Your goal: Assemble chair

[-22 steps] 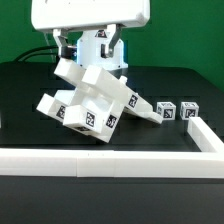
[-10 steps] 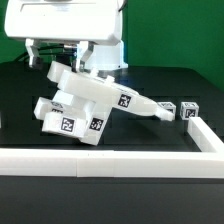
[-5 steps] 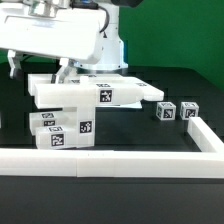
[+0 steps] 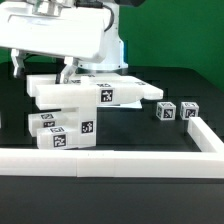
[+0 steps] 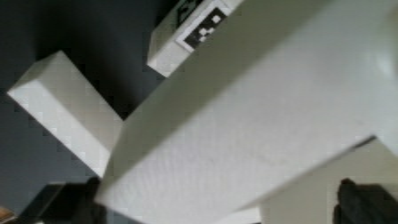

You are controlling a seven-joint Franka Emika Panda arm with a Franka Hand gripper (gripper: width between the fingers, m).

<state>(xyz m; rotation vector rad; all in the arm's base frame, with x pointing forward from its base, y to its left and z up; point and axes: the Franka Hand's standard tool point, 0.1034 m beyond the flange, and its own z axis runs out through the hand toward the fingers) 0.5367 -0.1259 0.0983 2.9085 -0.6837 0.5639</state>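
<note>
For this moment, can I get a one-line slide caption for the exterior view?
Partly built chair lying on the black table, open tool above it, two loose tagged blocks beside the border rail.

No readable text; only coded tags (image 4: 105, 95)

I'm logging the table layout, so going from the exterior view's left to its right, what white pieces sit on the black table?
Partly assembled chair → first small tagged block → second small tagged block → the border rail's right-hand arm.
</note>
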